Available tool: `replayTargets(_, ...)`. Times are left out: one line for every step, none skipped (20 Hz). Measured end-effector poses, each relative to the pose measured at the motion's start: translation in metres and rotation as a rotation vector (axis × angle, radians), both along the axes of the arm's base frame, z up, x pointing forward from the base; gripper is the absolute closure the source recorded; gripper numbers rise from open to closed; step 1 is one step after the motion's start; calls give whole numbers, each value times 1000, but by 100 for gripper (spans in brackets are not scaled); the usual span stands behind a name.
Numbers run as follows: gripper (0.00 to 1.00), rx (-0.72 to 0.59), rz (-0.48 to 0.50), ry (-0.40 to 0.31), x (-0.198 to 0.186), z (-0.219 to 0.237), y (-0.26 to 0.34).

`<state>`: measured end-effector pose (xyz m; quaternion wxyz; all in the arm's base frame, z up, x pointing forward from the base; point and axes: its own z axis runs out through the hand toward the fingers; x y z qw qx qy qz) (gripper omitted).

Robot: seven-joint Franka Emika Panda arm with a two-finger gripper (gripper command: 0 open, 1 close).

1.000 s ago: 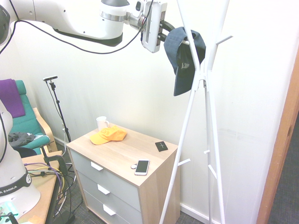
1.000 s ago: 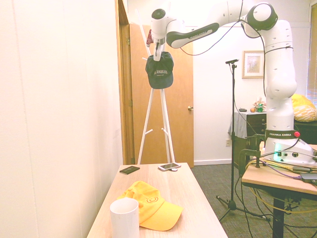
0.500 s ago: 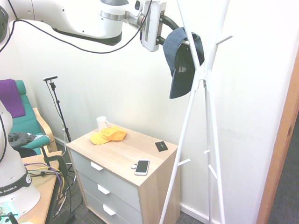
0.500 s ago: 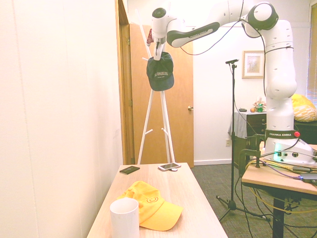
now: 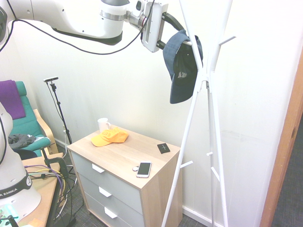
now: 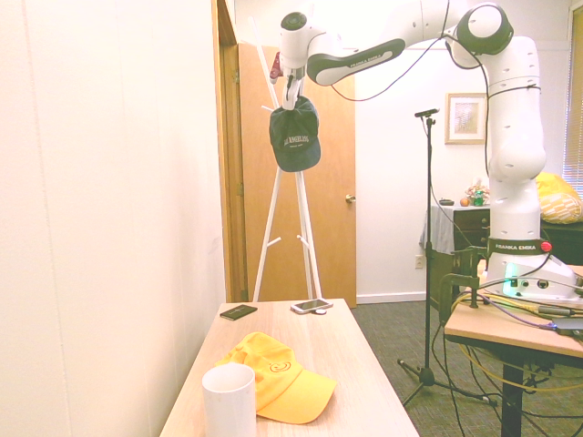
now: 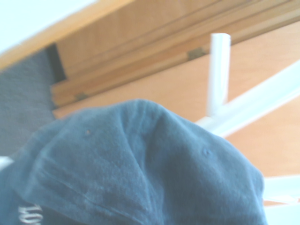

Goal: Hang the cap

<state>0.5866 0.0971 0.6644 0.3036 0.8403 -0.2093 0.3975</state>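
- A household room with pale walls and a wooden door [image 6: 310, 209]. A white coat stand [image 5: 204, 94] rises beside a low wooden chest of drawers [image 5: 128, 179] that serves as the worktop.
- On the worktop lie an orange-yellow cap [image 5: 110, 136], a white mug [image 5: 103, 125], a phone [image 5: 144, 169] and a small dark card [image 5: 164, 148]. None of these belongs to the job.
- The navy cap [image 5: 182, 66] is high up, draped over one of the stand's upper pegs, crown at the peg and brim pointing down. It appears to hang by its own weight.
- The white robot arm reaches in level with the peg. Its end effector [image 5: 171, 29] sits right at the top of the cap; its fingers look parted, with the cloth seemingly loose between them, though the cap hides part of them.
- The close-up wrist view shows the cap's blue crown [image 7: 136, 164] filling the lower picture, with a white peg [image 7: 219, 70] just behind it.
- Judgement: the step in hand is letting go and leaving. It would go best with the fingers fully spread and drawn straight back, away from the peg.
- The risk is a fingertip snagging the soft cloth and pulling the cap off.
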Motion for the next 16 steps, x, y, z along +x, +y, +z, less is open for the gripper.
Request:
replayTargets(0,59,10,2,-1,1,5)
replayTargets(0,118,19,3,-3,5,10)
replayTargets(0,179,27,2,-4,9,14)
replayTargets(0,240,35,5,-5,14,17)
replayTargets(0,302,42,16,-6,17,20)
replayTargets(0,363,49,32,-7,18,23)
replayTargets(0,423,55,52,-8,17,27)
replayTargets(0,483,62,75,-9,15,30)
replayTargets(0,543,71,102,-10,13,34)
replayTargets(0,600,79,128,-10,10,38)
replayTargets(0,656,88,159,-11,6,41)
replayTargets(0,714,96,194,-11,3,44)
replayTargets(0,767,103,229,-12,-2,47)
replayTargets(0,807,110,262,-12,-5,49)
replayTargets(0,824,115,279,-13,-7,50)
replayTargets(0,827,116,285,-13,-9,52)
